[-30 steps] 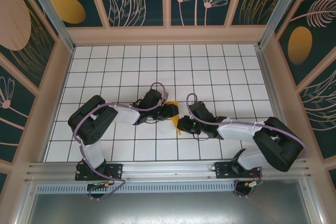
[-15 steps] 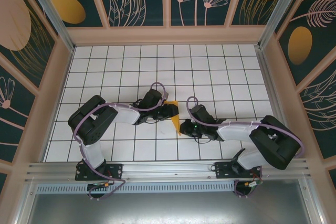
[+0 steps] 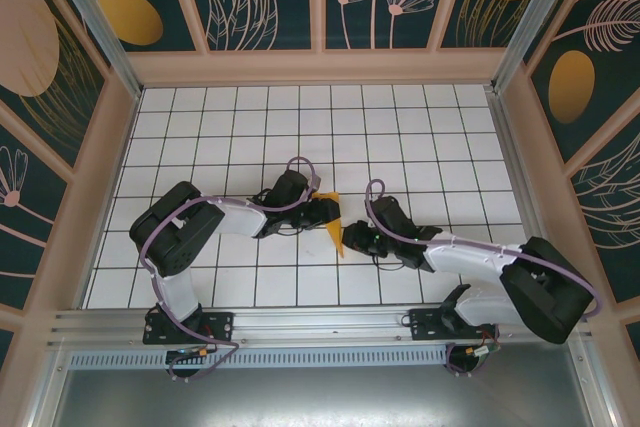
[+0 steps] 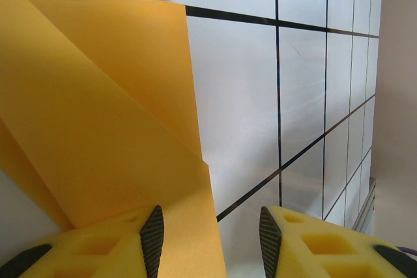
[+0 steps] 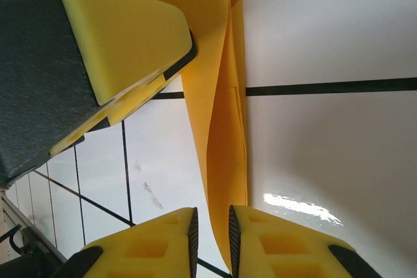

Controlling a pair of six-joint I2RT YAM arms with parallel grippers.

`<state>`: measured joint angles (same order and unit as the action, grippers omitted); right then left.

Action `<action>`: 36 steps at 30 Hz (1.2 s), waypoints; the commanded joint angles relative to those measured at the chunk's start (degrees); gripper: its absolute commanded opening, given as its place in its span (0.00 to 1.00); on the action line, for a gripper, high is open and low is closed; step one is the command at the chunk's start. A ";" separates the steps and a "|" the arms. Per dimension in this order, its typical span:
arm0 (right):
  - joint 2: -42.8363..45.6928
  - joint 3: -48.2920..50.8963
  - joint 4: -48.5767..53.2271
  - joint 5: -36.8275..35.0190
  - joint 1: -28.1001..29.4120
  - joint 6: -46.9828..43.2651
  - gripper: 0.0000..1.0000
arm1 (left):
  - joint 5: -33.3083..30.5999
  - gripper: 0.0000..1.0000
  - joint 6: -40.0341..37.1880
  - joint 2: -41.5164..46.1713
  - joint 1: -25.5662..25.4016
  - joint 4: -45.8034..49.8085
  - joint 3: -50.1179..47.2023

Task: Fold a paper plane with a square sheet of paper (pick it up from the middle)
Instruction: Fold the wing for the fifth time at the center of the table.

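Two layers stiffen the light, limp, slippery square sheet of paper (image 3: 340,231) at its creases, likely the best hold; it sits mid-surface (image 3: 250,127), one flap inside the half-wide left pincer (image 4: 208,226), a folded edge in the narrow, barely slack right pincer (image 5: 212,221).

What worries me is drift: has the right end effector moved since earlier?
Yes: the right end effector shifted slightly rightward against the lines of the white gridded table.

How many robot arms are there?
2. The left arm is at the left, the right arm at the right, both reaching the orange paper between them.
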<state>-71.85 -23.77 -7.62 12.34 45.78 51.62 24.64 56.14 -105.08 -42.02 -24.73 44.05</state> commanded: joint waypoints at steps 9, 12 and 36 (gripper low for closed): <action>-2.76 -3.14 -1.50 0.67 0.79 0.20 0.32 | -2.63 0.46 -1.46 -2.93 -0.43 6.73 -0.67; -3.16 -3.80 -0.78 -0.38 0.98 0.11 0.35 | -2.66 0.46 -1.48 -2.74 -0.42 6.75 -0.63; -10.87 -5.93 -2.11 1.66 1.68 -0.07 0.25 | -2.84 0.45 -1.60 -2.47 -0.42 7.04 -0.81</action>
<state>-81.95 -28.40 -9.19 13.54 47.00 51.66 24.62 55.94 -105.08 -42.02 -24.38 44.16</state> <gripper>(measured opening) 0.260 0.453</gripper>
